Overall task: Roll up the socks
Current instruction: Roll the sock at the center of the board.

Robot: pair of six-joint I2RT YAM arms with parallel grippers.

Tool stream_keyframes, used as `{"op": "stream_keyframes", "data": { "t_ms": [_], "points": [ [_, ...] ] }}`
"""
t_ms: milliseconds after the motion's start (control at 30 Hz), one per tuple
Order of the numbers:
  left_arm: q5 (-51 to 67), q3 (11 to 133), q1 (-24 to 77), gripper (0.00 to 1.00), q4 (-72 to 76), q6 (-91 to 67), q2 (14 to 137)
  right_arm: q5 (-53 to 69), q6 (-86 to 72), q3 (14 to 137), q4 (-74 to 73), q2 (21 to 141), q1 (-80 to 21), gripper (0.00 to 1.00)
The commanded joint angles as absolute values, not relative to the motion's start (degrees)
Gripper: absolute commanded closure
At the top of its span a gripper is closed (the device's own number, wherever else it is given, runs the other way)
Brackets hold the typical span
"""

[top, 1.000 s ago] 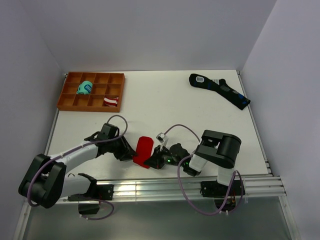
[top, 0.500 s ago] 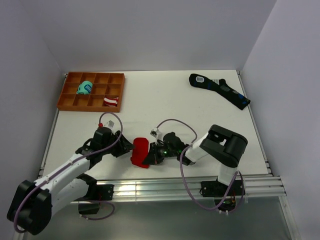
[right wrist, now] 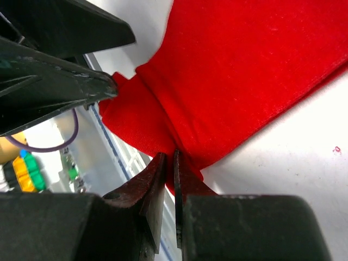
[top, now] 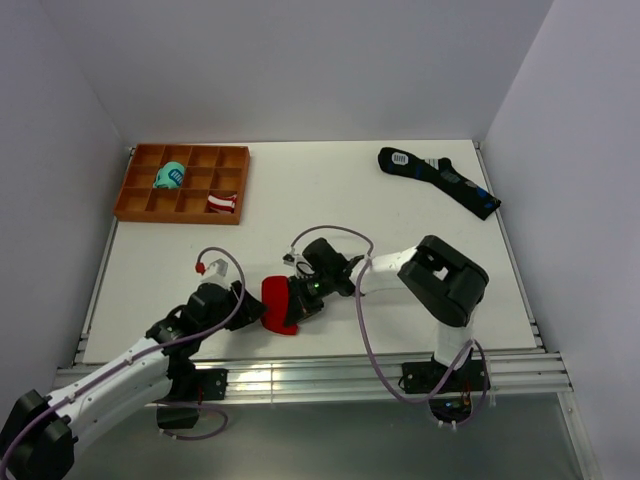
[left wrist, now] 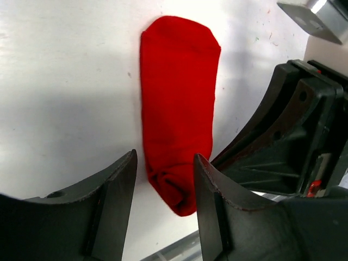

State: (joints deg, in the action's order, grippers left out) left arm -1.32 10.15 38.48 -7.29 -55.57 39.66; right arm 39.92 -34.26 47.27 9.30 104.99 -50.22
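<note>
The red socks [top: 276,304] lie as a short strip near the table's front edge, the near end curled into a small roll [left wrist: 173,187]. My left gripper [top: 247,313] sits just left of them and is open; in the left wrist view its fingers [left wrist: 116,191] stand either side of the rolled end without touching it. From the right, my right gripper [top: 297,299] is shut on a fold of the red fabric [right wrist: 179,136] at the strip's edge, its jaws pinched to a thin slit [right wrist: 173,163].
An orange divided tray [top: 131,189] at the back left holds a teal bundle [top: 170,176] and a red-and-white striped bundle [top: 222,203]. Long black socks [top: 440,180] lie at the back right. A metal rail [top: 330,375] runs along the front edge, close in front of the roll.
My left gripper has opened and stayed beside the socks. The right gripper has barely moved, keeping hold of the red fabric.
</note>
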Motion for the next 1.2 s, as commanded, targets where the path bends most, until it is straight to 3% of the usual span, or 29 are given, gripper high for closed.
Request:
{"op": "stream_keyframes", "data": {
  "t_ms": [0, 800, 1033, 1167],
  "points": [
    [-6.59, 8.44, 39.72, 0.49, -4.48, -57.3, 34.91, 37.09, -28.04, 49.29, -10.52, 108.89, -49.75, 0.85],
    [-6.69, 3.69, 45.44, 0.47, 5.88, -57.13, 33.39, 31.65, -19.25, 72.68, -36.99, 116.63, -48.78, 0.85],
    [-8.87, 4.65, 46.05, 0.49, 5.19, -60.02, 37.88, 28.48, -18.9, 73.57, -37.97, 116.11, -49.48, 0.86],
    [-12.03, 6.06, 46.06, 0.58, 3.17, -65.29, 41.47, 26.82, -18.81, 72.6, -37.18, 114.62, -50.18, 0.87]
  ]
}}
